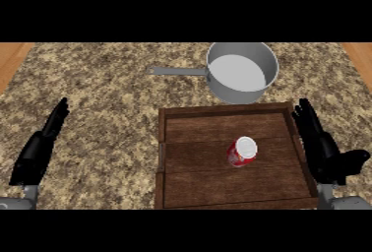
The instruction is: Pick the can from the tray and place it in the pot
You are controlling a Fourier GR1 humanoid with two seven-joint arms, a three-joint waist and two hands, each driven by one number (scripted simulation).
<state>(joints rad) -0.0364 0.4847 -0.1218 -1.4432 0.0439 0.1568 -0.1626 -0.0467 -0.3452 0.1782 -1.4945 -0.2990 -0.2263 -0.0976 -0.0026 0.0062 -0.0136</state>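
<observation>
Right robot hand (323, 150) open, empty

A single head view looks steeply down from the near side at the counter (102, 88), facing away, fairly close, forearms entering from its near edge.

Speckled granite counter (102, 93), tan and brown, with bare wooden strips (13, 54) at both far corners

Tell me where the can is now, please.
In the head view the can stands near the middle of the wooden tray, nearer the right hand, with the pot beyond the tray.
</observation>
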